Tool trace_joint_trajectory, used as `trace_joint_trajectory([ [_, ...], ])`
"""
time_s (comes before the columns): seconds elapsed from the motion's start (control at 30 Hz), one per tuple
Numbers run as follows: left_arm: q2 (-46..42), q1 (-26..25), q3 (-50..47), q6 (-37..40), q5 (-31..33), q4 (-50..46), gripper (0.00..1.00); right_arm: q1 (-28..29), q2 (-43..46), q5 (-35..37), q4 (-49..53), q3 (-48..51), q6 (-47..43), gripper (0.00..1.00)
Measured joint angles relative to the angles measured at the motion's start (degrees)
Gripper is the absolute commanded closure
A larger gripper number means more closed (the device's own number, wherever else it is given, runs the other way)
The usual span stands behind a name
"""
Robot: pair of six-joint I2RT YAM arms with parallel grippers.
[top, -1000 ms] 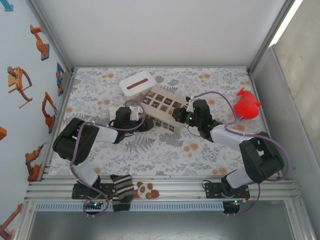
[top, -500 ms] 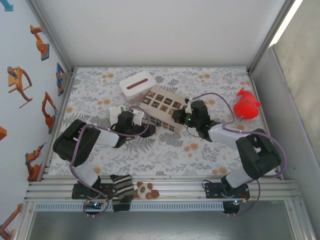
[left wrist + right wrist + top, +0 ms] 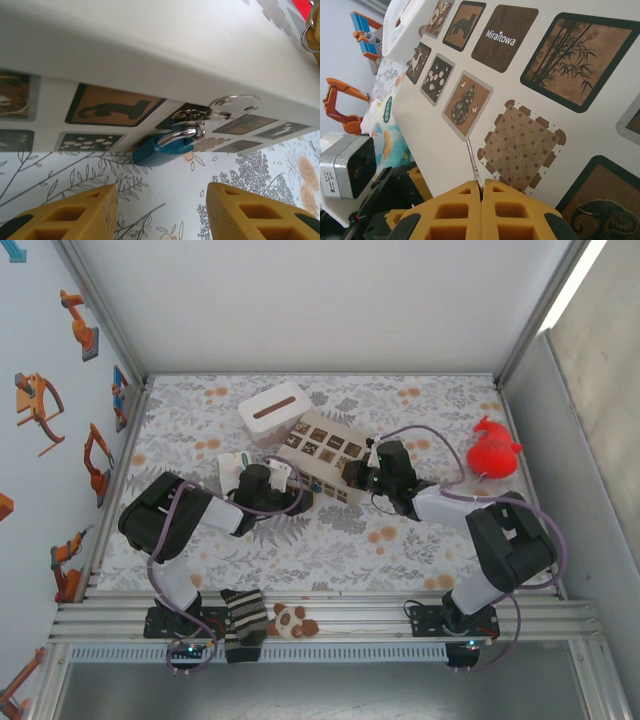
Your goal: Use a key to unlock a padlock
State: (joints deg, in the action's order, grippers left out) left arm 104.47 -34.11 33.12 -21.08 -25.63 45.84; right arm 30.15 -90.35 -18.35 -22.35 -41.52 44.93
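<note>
Left fingers (image 3: 75,215) gape facing the padlock (image 3: 162,147); right fingers (image 3: 455,212) (pressed together) pinch a key (image 3: 472,161).

Box (image 3: 322,455) mid-table; tissue box (image 3: 273,412) behind-L; toy (image 3: 493,452) far R.

Light is bright and even, with glare at the top right corner. Shadows on the desk (image 3: 330,532) are soft; the left claw (image 3: 161,194) looks slightly blurred.

Shiny metal shackle (image 3: 186,133) on the matt teal padlock (image 3: 157,151), smooth matt beige box (image 3: 150,40)
</note>
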Motion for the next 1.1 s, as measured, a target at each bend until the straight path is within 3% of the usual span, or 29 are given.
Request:
trace_joint_trajectory([
  [0.67, 5.5, 0.0, 5.5, 4.0, -0.9, 1.9, 0.51, 0.3, -0.1, 1.0, 2.8, -1.4, -1.8, 1.00],
  [1.1, 6.6, 0.0, 6.6, 1.3, -4.3, 2.2, 0.55, 0.4, -0.1, 1.1, 3.5, -1.7, -2.3, 1.00],
])
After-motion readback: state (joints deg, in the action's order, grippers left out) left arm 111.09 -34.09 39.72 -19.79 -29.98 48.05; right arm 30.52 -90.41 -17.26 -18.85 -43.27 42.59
